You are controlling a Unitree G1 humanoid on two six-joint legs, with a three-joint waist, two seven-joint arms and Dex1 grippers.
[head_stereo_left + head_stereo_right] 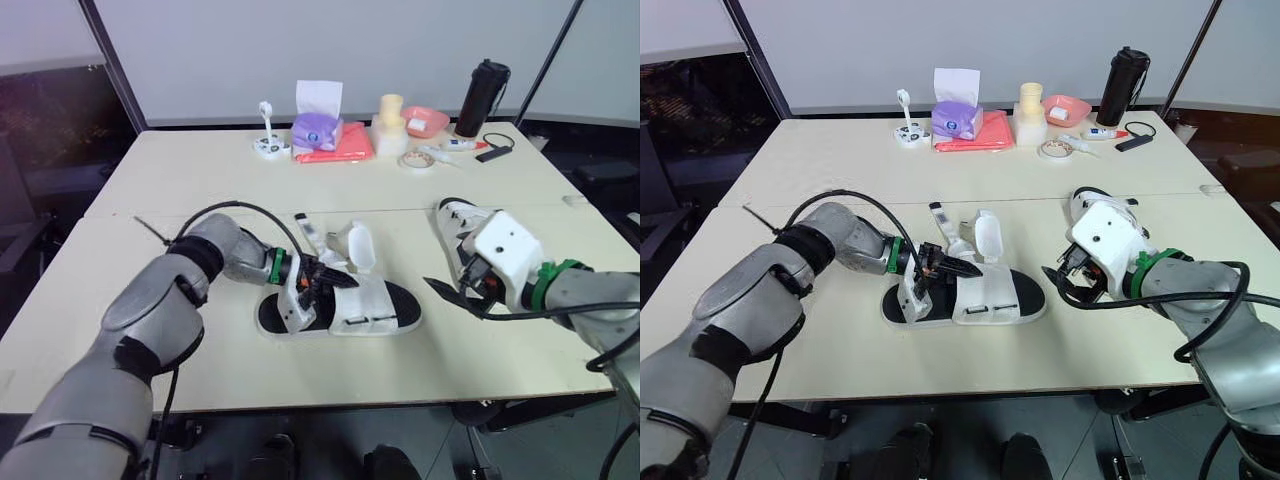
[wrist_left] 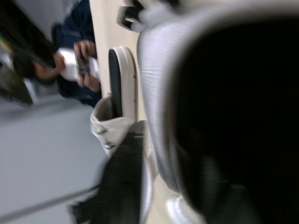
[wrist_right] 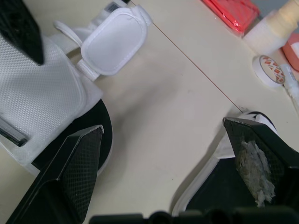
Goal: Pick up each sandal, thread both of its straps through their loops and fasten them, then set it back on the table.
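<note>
step: sandal (image 1: 992, 300) strap (image 1: 910, 296) being worked
left pincer (image 1: 950, 268): at strap, grip cannot be told
right pincer (image 3: 163, 126): apart, unloaded
next: strap to be fed through loop

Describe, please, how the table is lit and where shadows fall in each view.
Left eye view: soft, even light on the table, no glare; the sandal casts only a thin shadow. Right wrist view: a faint shadow lies on the table beside the sandal and its open strap flap. Left wrist view: the nearest surface is dark, unidentifiable.
</note>
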